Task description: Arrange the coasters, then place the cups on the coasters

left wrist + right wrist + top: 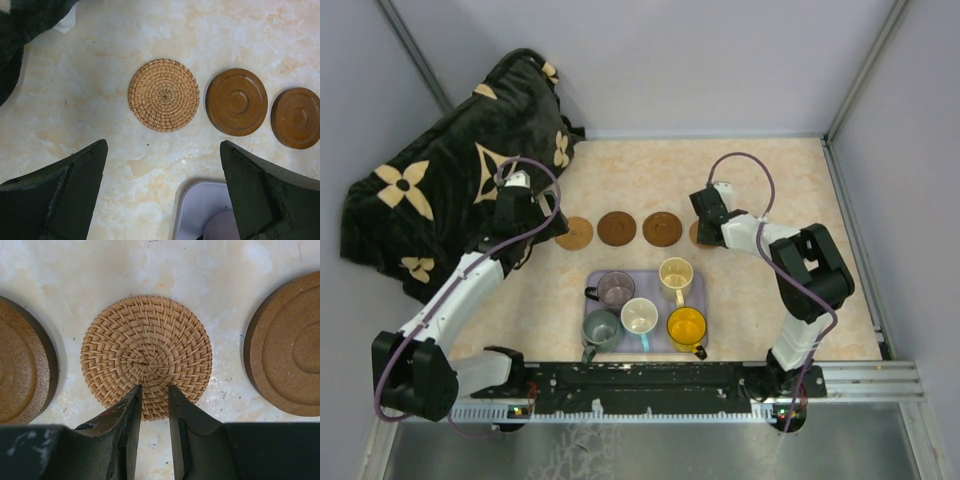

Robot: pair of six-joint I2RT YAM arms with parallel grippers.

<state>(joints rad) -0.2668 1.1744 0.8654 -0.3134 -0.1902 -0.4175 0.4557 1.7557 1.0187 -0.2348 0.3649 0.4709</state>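
Several coasters lie in a row on the table: a woven tan coaster, then two dark brown coasters. My right gripper hovers over the near rim of another woven coaster. Its jaws stand a narrow gap apart and hold nothing. A dark brown coaster lies to that one's right. My left gripper is wide open over bare table. Five cups stand in the lavender tray: purple-grey, cream, grey-green, white, yellow.
A black blanket with tan flower shapes is heaped at the back left, close to my left arm. Grey walls close in the table at the back and on both sides. The tray's corner shows below my left gripper.
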